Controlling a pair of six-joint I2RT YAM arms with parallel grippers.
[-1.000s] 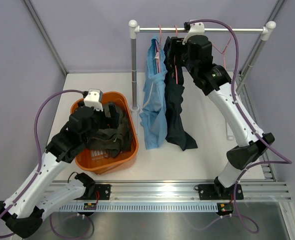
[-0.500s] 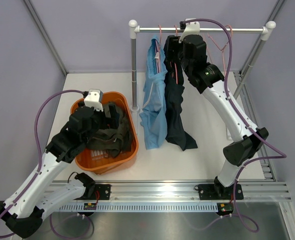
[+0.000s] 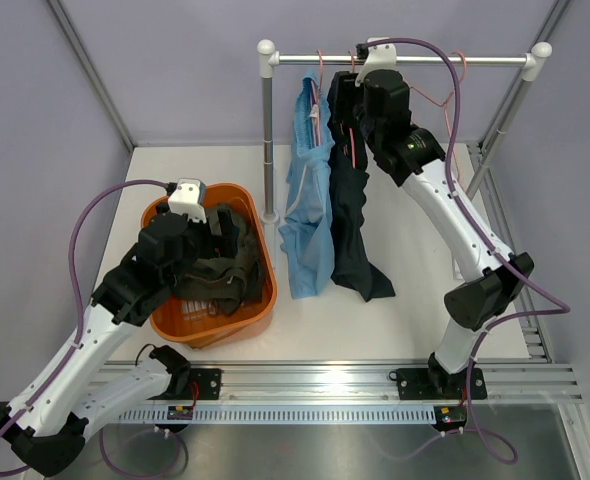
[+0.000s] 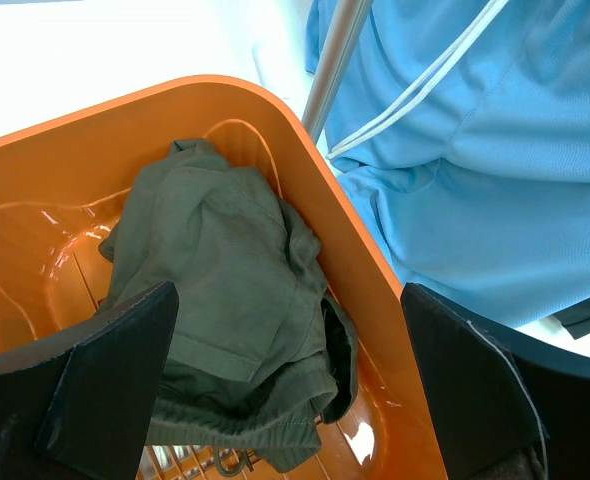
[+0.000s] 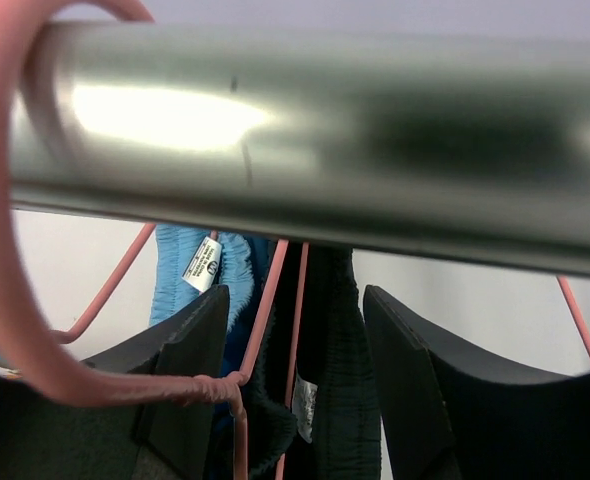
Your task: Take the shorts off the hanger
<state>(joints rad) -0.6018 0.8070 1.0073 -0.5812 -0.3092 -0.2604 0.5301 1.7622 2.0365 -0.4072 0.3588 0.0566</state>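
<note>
You've got one pair off: the olive shorts (image 4: 235, 300) lie in the basket (image 3: 265, 300) under your wide-open, empty left gripper (image 4: 290, 385), while the navy shorts (image 3: 350, 220) and blue shorts (image 3: 305, 220) hang from pink hangers (image 5: 263, 310), with the right gripper (image 5: 295, 370) partly open astride the navy waistband.

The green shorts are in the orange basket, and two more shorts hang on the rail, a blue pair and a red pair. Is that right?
Almost. There is no red pair: beside the blue shorts hang the navy shorts. The top external view shows it. The green shorts are in the orange basket, and the other two hang on the rail, as you said.
</note>
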